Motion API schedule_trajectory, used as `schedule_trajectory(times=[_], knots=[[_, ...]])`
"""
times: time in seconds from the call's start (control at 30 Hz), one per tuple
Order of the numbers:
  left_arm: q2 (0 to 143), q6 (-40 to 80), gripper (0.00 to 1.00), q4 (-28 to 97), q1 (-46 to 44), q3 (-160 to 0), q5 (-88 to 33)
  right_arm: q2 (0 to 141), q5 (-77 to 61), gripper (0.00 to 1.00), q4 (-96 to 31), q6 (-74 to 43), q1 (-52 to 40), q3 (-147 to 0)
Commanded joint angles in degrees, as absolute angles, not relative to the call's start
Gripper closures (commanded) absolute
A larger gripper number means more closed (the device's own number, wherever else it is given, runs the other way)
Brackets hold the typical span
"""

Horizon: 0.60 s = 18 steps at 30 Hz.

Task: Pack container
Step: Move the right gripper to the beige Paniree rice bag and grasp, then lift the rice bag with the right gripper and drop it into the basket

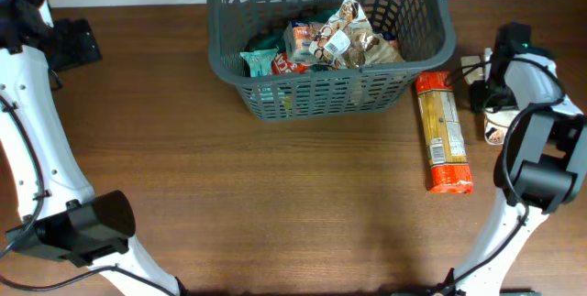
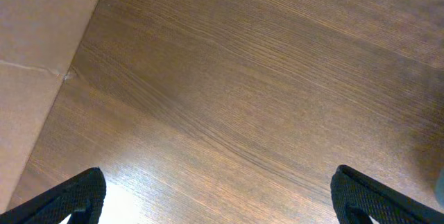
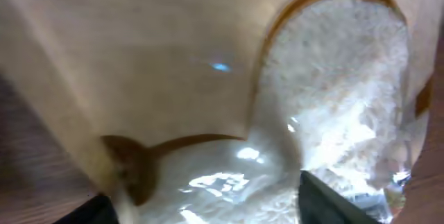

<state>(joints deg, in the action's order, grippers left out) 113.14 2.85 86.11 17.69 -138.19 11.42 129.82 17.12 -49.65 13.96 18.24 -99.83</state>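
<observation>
The dark grey lattice container [image 1: 431, 35] stands at the back middle of the table and holds several snack packets [image 1: 326, 41]. My right gripper [image 1: 488, 90] hangs right of it over a beige bag of white rice [image 1: 495, 135]. In the right wrist view the rice bag [image 3: 333, 78] fills the frame, and my gripper's fingers [image 3: 208, 210] are spread apart on either side of it. My left gripper [image 1: 78, 44] is at the far left back. It is open and empty [image 2: 218, 203] above bare wood.
A long spaghetti packet with orange ends [image 1: 443, 131] lies on the table between the container and the rice bag. A pale cardboard-coloured surface [image 2: 35, 57] borders the table on the left of the left wrist view.
</observation>
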Motion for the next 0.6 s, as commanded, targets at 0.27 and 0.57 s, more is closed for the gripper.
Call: schedule_trajectory(times=[0.27,0.57], knots=[[113.58,3.44,0.01,86.02,17.8,-137.93,11.81,130.63,18.46,0.96,-50.28,10.48,18.74,-98.52],[113.58,3.44,0.0,86.0,17.8,-137.93,11.81,128.68,14.96,0.96,-56.05,2.35,18.52,-102.26]])
